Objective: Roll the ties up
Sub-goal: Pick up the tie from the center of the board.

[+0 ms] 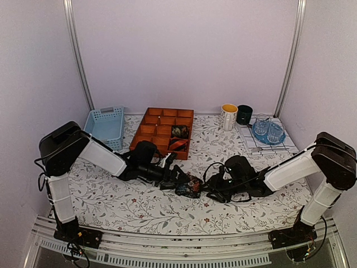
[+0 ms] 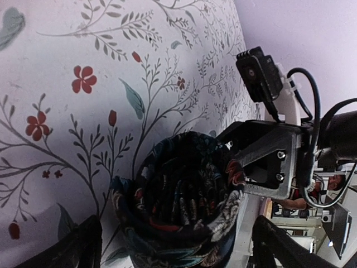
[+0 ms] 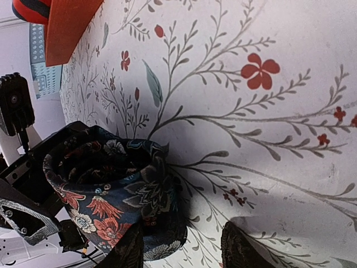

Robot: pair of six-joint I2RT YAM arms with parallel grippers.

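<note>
Presently, item one: rolled tie point(image 1: 189, 186), dark with a flowered pattern. It is a loose coil on the tablecloth point(image 1: 139, 212), at the lower centre of the overhead frame, between the two arms. Both wrist views look down into its open spiral, so it appears to stand on end with the roll axis upright. The outer layers are slack and the mouth is wide.

Item two: left gripper point(image 1: 177, 177), reaching in from the left of the frame. Its jaws are spread wide. In its own view the fingers point(image 2: 83, 245) sit at the bottom corners, with the coil filling the lower middle between them. Whether they touch the cloth cannot be told. It is the nearer tool of the two.

Item three: right gripper point(image 1: 211, 188), reaching in from the right. Its jaws are partly apart with only the coil's edge between them. Its own view shows bare tablecloth in the gap at bottom centre, and the coil lies off to the lower left, reaching past one finger into the gap. Seen from the left wrist, it rests against the coil's right flank.

Item four: orange tray point(image 1: 146, 133), upper centre, well apart from the coil, holding other rolled ties point(image 1: 178, 132).

Judgement: the coil sits inside the left jaws' span and partly inside the right's. Any squeeze to tighten it looks to be the left's, across the upright axis.
</note>
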